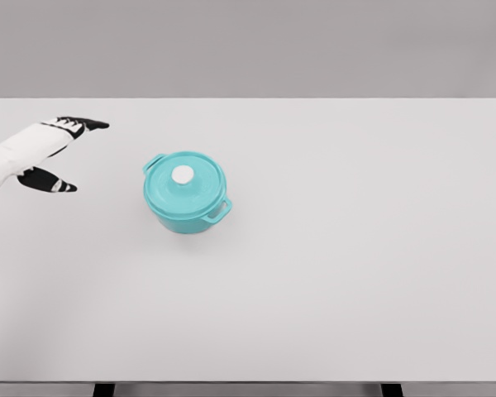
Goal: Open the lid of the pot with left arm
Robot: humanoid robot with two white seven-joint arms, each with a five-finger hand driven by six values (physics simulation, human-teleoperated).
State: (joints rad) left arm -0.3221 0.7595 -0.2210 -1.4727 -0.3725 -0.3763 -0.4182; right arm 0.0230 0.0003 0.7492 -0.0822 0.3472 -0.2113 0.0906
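A turquoise pot (186, 198) with two side handles stands on the white table, left of the middle. Its turquoise lid (184, 181) sits closed on top, with a white round knob (183, 174) in the centre. My left hand (66, 153) hovers at the far left of the table, well to the left of the pot and apart from it. Its black-tipped fingers (87, 124) are spread, the thumb (50, 182) pointing right, and it holds nothing. The right arm does not show.
The white table (355, 248) spreads wide to the right and front of the pot. Its far edge runs along the grey wall at the top. Two dark table legs show at the bottom edge.
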